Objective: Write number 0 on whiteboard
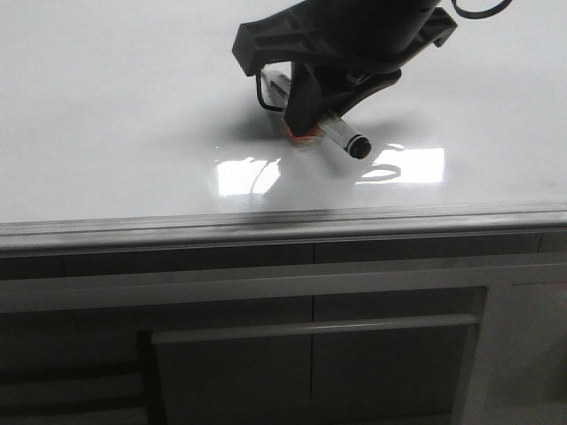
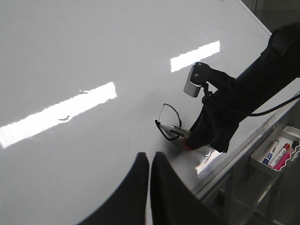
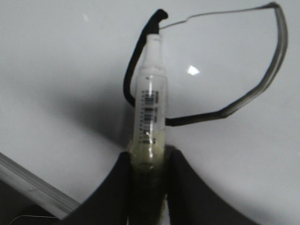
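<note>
The whiteboard [image 1: 106, 106] is glossy white with a grey metal frame. My right gripper [image 1: 306, 115] is shut on a clear-barrelled black marker [image 3: 150, 98], whose tip rests on the board at the upper left end of the number 0 [image 3: 276, 56]. The 0 is a black loop, thick at left and bottom and thin at the top. The marker hides where its bottom and left strokes meet. In the left wrist view the 0 [image 2: 161, 132] lies beside the right gripper [image 2: 211, 131]. My left gripper [image 2: 150, 159] is shut and empty above bare board, short of the 0.
The board's metal front edge [image 1: 283, 220] runs across the front view, with dark cabinet panels [image 1: 310, 372] below. A tray [image 2: 262, 161] with several spare markers [image 2: 276, 152] hangs off the board's edge. Bright light glare [image 1: 248, 175] lies on the board.
</note>
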Available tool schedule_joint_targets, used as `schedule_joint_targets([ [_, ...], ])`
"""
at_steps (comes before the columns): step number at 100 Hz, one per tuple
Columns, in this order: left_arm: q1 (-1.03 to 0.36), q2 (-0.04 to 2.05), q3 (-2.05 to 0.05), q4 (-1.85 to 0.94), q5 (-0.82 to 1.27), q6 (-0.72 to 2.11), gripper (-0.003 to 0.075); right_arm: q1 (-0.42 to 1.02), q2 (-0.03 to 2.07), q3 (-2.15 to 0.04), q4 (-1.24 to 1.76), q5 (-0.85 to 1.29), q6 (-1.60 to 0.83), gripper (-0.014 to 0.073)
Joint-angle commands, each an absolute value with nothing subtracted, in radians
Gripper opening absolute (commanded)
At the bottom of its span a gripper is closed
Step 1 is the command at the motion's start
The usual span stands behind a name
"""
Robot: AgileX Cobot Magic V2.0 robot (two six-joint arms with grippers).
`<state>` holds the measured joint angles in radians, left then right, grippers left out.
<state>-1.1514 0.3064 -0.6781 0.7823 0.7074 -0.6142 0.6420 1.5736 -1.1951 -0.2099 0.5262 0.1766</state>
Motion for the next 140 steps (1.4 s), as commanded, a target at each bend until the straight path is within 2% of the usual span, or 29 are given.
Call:
schedule_joint_targets([
  [1, -1.159, 0.316, -0.701, 0.807, 0.645, -0.625, -0.002, 0.638, 1.552, -1.239, -0.221, 0.51, 0.184, -0.0047],
  [26, -1.159, 0.316, -0.701, 0.803, 0.645, -0.625, -0.002, 0.638, 1.519, -1.289, -0.221, 0.563, 0.182, -0.0047],
  [81, -1.159, 0.316, -0.701, 0.757, 0.645, -0.625, -0.002, 0.638, 1.156, -1.251, -0.244, 0.594, 0.098, -0.0049],
  [140, -1.159, 0.316, -0.701, 0.709, 0.645, -0.625, -0.002, 0.638, 1.136, -1.219, -0.234, 0.556, 0.098, -0.0049],
])
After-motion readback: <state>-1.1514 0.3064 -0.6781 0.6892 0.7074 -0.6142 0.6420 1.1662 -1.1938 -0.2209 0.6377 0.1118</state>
